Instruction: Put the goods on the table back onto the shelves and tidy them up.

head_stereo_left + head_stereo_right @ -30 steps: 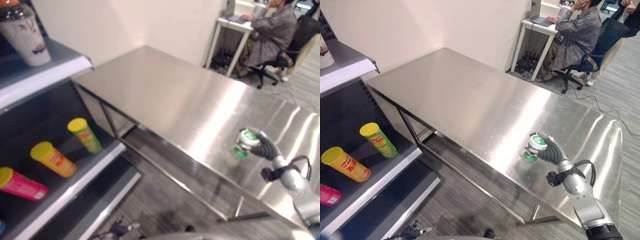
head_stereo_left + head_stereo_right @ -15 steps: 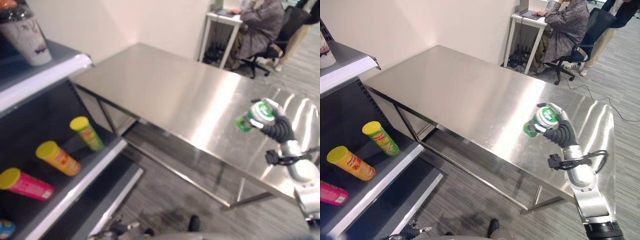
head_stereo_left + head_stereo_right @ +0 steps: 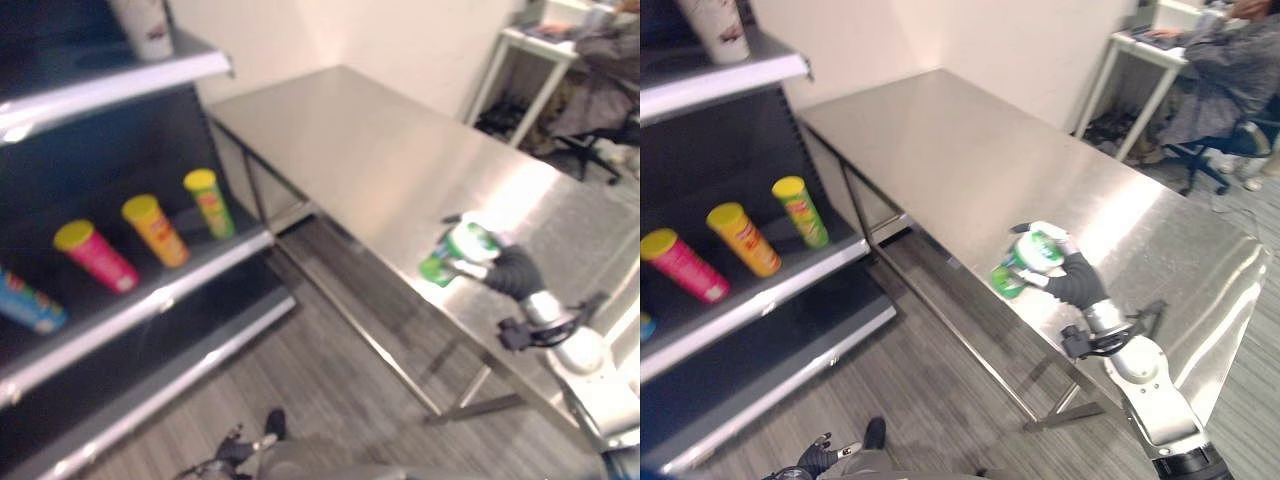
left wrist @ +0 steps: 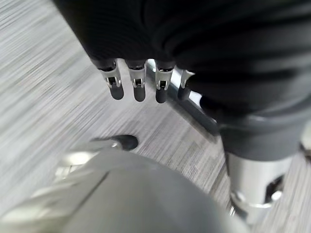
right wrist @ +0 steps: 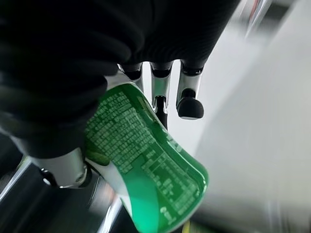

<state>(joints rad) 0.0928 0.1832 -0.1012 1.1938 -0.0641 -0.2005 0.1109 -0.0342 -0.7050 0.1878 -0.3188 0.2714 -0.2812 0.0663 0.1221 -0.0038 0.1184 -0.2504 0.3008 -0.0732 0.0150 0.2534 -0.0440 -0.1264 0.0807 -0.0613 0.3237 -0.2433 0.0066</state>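
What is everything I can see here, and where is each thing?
Green can: one, green with a white top, held above the table's near edge.
Tubes: three, green, orange and pink, lying on the middle shelf; a blue one at the far left.
Cup: one, white, on the top shelf.
Table: one, steel, beside the shelves.
Shelves: dark, with pale edges.
Person: seated at a white desk behind.
Right hand: fingers curled round the green can.
Left hand: fingers hanging relaxed above the floor.
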